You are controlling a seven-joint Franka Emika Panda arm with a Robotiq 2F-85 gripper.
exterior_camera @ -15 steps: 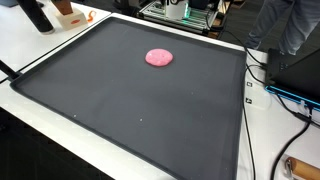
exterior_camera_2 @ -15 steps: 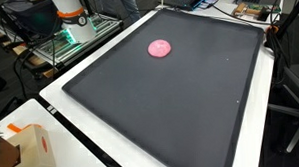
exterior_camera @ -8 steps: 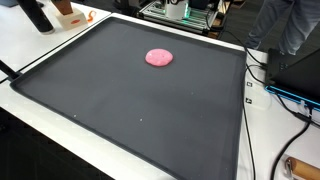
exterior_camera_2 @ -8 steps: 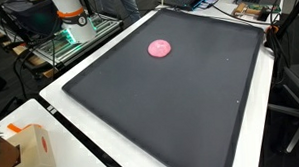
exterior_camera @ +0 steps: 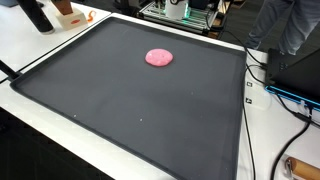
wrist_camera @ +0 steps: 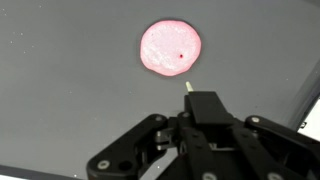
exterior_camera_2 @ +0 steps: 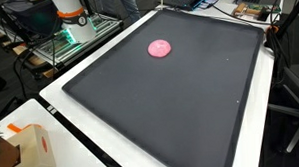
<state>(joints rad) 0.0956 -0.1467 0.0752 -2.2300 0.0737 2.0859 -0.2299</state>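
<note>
**A:** What holds what, from left to right?

**B:** In an exterior view a cardboard box (exterior_camera_2: 30,148) stands at the lower left on the white desk (exterior_camera_2: 84,161); what is in it cannot be made out. To its right a large dark mat (exterior_camera_2: 180,102) with a thin raised border covers most of the desk; it carries one thing, a flat pink disc (exterior_camera_2: 160,48), lying towards the far end and well apart from every edge.

**A:** And from the opposite side?

**B:** In an exterior view the same dark mat (exterior_camera: 150,115) fills the frame; the pink disc (exterior_camera: 159,58) lies in its far half, a little left of centre. Cables (exterior_camera: 262,75) trail along the right border.

**A:** How is the arm posed?

**B:** The wrist view shows it best; the camera looks down on the mat, and the pincer (wrist_camera: 205,118) comes in from the bottom edge, black linkages spread to either side. The pink disc (wrist_camera: 170,48) lies just beyond its tip, slightly to the left, not touched. The pincer is nearly closed; it has hold of a thin stick with a pale tip.
</note>
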